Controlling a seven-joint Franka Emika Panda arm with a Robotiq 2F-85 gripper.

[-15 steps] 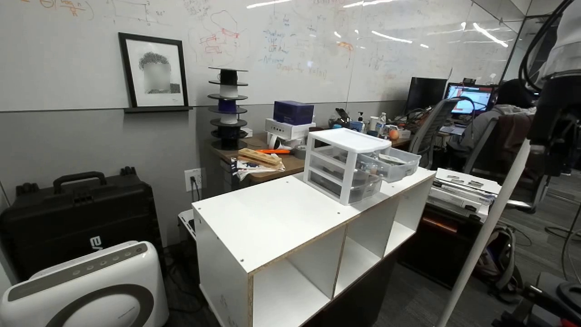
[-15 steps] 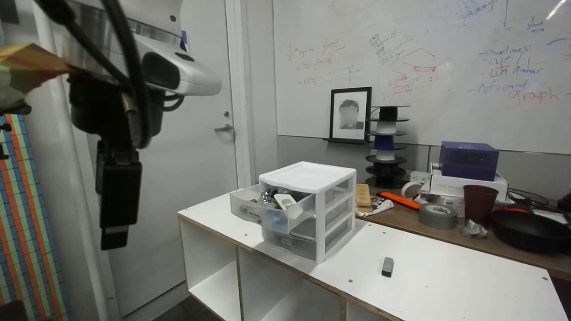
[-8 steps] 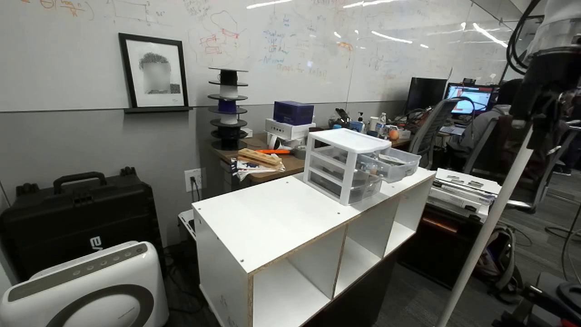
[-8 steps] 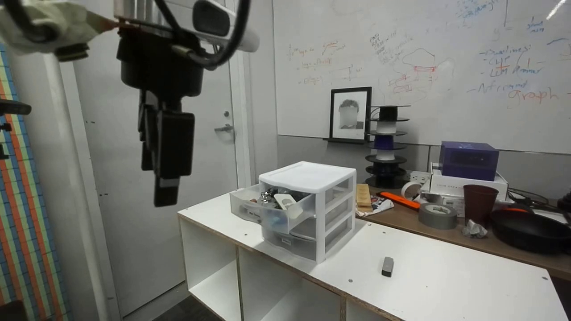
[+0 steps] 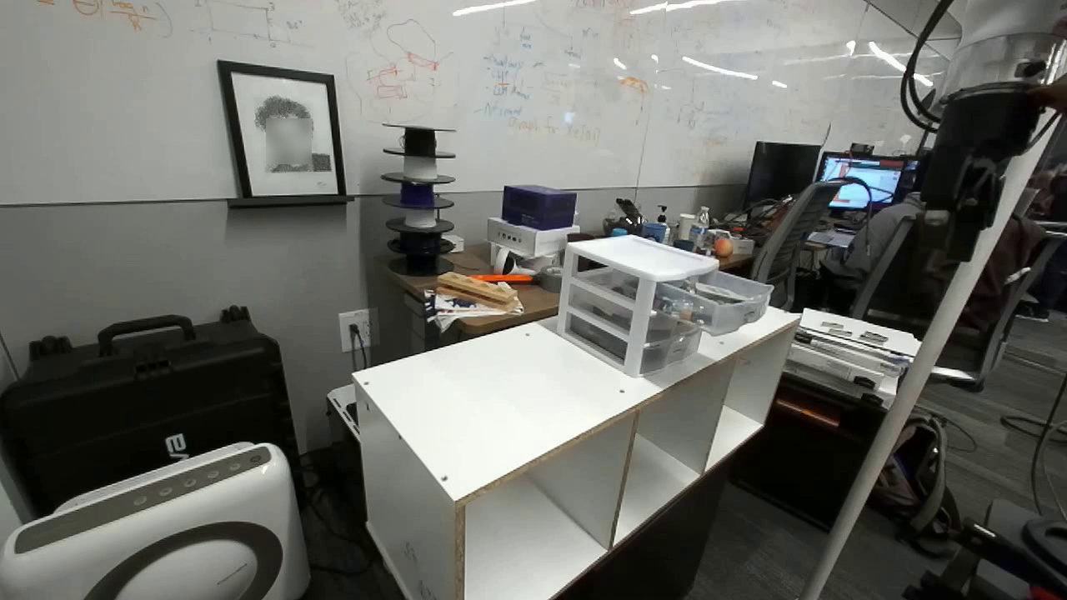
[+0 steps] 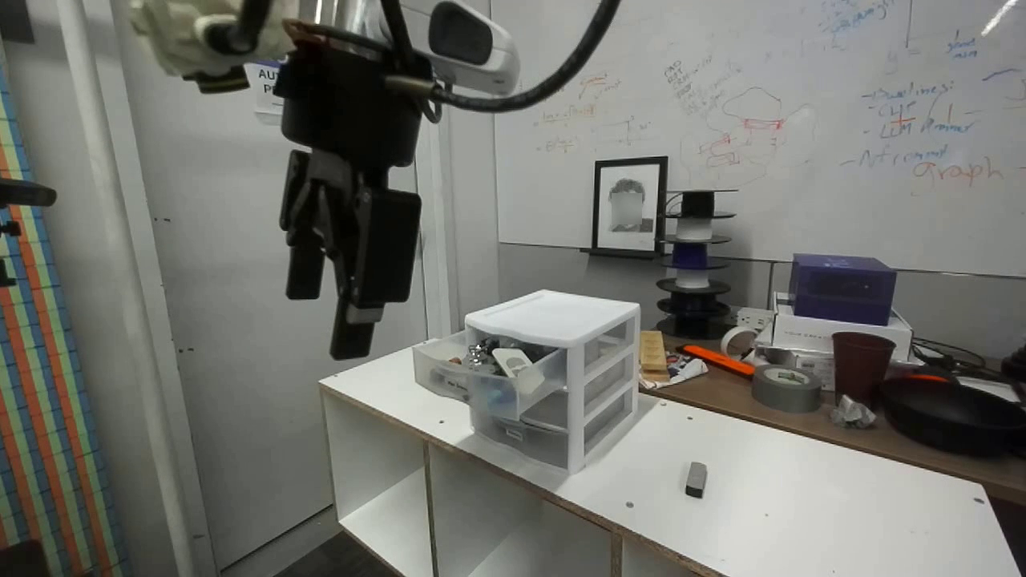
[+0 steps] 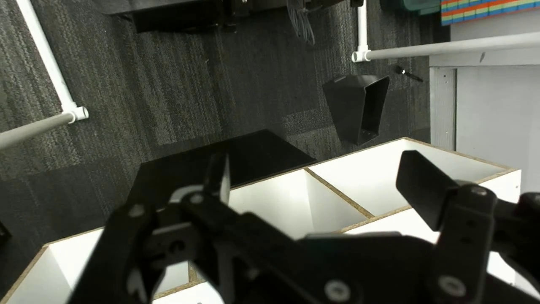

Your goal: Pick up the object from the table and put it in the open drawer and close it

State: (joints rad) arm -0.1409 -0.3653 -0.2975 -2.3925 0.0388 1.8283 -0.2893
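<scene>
The claw (image 6: 329, 308) hangs spread in the air. A gray block (image 6: 696, 480) lies on the table (image 6: 801, 517); the drawer (image 6: 486, 396) is open.

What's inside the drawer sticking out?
Inside the open drawer I see a flat, pale piece and shiny bits. Whatever's underneath them is covered up, so I can't tell.

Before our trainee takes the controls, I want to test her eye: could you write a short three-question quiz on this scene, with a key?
1. True or false: the gripper is open and holds nothing.
2. Fill in: the task's drawer is ready for the placing step because it stands ____.
3. Multiple choice: in an exterior view, the small gray object lies (a) in the drawer, (b) on the white table, (c) in the gripper.

Key: 1. True. 2. Open. 3. b.
</scene>
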